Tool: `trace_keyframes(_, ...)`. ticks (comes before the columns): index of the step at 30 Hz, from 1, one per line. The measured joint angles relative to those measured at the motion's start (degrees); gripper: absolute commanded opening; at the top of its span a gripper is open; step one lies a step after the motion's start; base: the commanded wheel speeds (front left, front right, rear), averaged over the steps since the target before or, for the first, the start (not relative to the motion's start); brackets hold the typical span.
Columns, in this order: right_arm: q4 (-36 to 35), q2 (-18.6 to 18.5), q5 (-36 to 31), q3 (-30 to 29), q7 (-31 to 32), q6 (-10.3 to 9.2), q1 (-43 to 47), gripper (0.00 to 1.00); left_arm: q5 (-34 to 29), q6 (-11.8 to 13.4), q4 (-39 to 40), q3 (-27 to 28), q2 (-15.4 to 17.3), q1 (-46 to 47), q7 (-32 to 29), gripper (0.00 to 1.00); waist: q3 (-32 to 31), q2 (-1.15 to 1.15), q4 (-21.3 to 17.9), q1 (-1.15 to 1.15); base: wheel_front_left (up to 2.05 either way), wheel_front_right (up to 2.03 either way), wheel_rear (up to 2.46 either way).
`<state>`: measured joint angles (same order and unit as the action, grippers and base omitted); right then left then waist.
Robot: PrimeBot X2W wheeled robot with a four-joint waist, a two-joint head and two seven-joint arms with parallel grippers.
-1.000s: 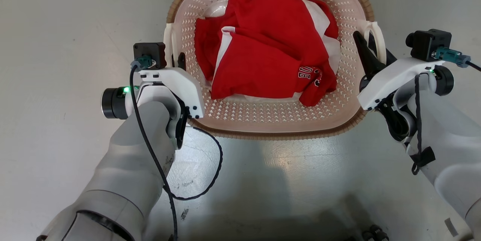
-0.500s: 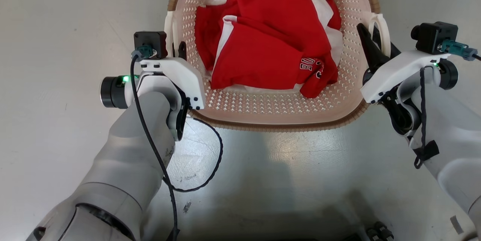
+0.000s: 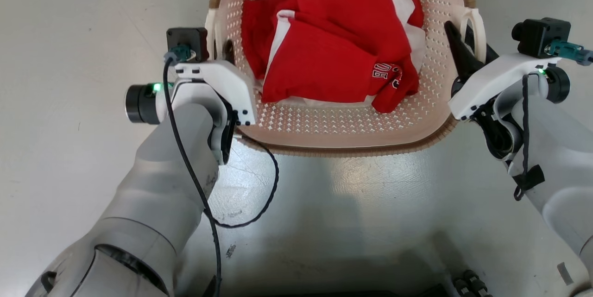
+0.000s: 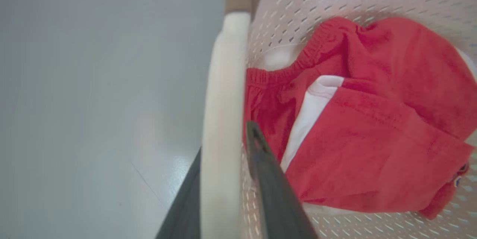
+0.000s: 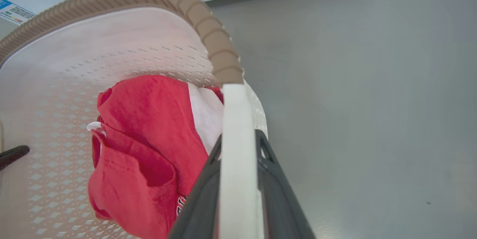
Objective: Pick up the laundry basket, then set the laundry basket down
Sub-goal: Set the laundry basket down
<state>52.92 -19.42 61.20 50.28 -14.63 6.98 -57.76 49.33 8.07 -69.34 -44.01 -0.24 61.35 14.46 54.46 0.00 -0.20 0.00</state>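
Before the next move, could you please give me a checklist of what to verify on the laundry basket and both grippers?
1. Grip of right gripper on right handle: ok, its fingers press both sides of the loop.
2. Grip of left gripper on left handle: cannot tell; its fingers straddle the loop, but clamping is unclear.
3. All red clothes inside the laundry basket, nothing over the rim: ok.
4. Basket resting on the floor: cannot tell.
5. Left arm's black cable free of the basket's near rim: cannot tell; it loops close by.
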Motion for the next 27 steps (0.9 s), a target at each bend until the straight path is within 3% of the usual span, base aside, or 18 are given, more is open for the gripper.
trace_keyframes(1, 0.0, 0.0, 0.0, 0.1, 0.0, 0.08, -0.1, 1.00, 0.2, 0.0, 0.1, -0.1, 0.0, 0.3, 0.0, 1.00, 0.0, 0.00, 0.0, 0.00, 0.00, 0.00, 0.00)
trace_keyframes(16, 1.4, 1.3, 0.0, 0.0, 0.0, 0.10, -0.2, 1.00, 1.4, 0.0, -0.4, -1.8, -0.1, 1.2, 0.2, 1.00, -0.4, 0.00, -0.4, 0.00, 0.00, 0.00, 0.00)
trace_keyframes(27, 1.3, 2.5, 0.1, -2.7, 0.0, 0.10, 1.8, 1.00, 0.6, 0.0, -0.8, 0.7, 0.3, -1.3, 0.2, 1.00, -5.9, 0.01, -1.6, 0.00, 0.00, 0.00, 0.00)
